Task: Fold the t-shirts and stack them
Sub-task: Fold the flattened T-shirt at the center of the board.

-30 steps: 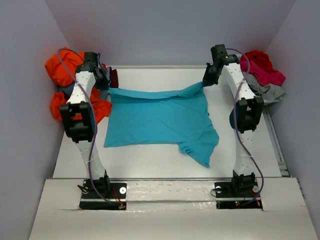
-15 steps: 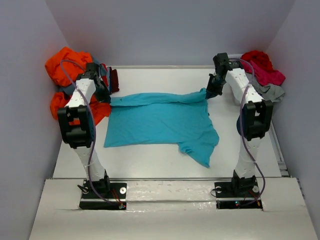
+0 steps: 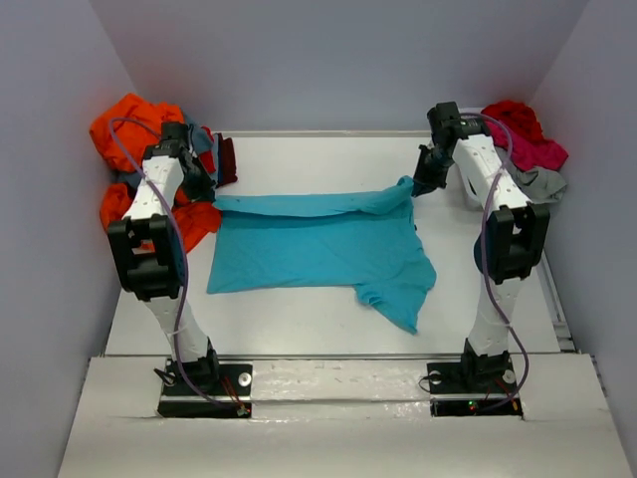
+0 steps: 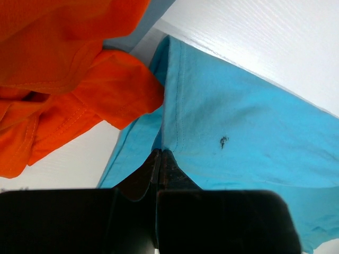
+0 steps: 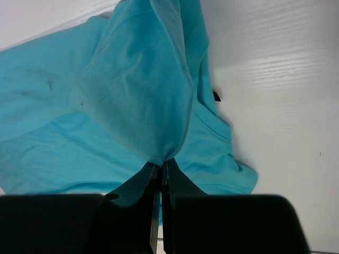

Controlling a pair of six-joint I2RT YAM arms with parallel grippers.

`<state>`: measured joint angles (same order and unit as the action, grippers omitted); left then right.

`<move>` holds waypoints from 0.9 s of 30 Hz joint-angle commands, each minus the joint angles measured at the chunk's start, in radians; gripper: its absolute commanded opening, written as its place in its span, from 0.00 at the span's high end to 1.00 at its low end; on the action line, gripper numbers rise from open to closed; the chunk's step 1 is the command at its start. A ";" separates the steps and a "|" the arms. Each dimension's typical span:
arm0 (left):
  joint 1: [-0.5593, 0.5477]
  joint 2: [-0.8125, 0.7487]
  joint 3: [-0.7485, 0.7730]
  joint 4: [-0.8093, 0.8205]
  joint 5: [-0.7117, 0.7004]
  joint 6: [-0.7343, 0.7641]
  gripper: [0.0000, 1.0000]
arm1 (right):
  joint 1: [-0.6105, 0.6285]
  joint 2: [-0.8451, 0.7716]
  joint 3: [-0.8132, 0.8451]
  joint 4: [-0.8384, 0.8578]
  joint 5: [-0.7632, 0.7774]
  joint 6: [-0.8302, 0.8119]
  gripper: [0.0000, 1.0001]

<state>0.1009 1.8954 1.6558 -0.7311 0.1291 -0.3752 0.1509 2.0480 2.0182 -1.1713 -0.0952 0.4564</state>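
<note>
The turquoise t-shirt [image 3: 318,249] lies spread across the middle of the white worktop [image 3: 299,324], between the two arms; its near part rests flat, while its far edge is raised off the surface and drawn into a long ridge running from one gripper to the other; one sleeve [image 3: 398,299] juts out toward the near right.

The left gripper [image 3: 202,191] is clamped on the far-left corner of the turquoise t-shirt; in the left wrist view its jaws meet on a pinch of the hemmed edge [image 4: 159,156], the cloth fanning away from them; a small dark speck [image 4: 223,141] sits on the fabric just beyond.

The right gripper [image 3: 423,182] is clamped on the far-right corner of the same shirt; in the right wrist view its jaws are pressed together on a gathered peak of turquoise cloth [image 5: 159,166], which hangs in folds over the layer lying on the worktop.

The orange t-shirts [image 3: 124,129] are heaped at the far left, beside the left arm, one fold touching the turquoise shirt's left edge in the wrist view; a maroon t-shirt [image 3: 228,159] shows just behind the left gripper.

At the far right, behind the right arm, lies a second heap; a red t-shirt [image 3: 513,115] on top, a pink t-shirt [image 3: 537,151] under it, a light grey t-shirt [image 3: 539,185] nearest.
</note>
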 commanded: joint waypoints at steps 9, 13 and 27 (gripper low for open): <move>0.014 -0.081 -0.048 -0.027 0.010 0.012 0.94 | -0.005 -0.123 -0.123 -0.059 -0.011 -0.041 0.93; 0.014 -0.084 -0.067 -0.027 0.009 0.012 0.94 | -0.005 -0.152 -0.182 -0.057 -0.006 -0.045 0.93; 0.014 -0.093 -0.169 0.016 0.043 0.012 0.29 | -0.005 -0.109 -0.283 0.001 -0.040 -0.051 0.66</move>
<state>0.1089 1.8740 1.5108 -0.7258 0.1543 -0.3748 0.1509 1.9373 1.7447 -1.2072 -0.1143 0.4103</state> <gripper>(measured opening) 0.627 0.267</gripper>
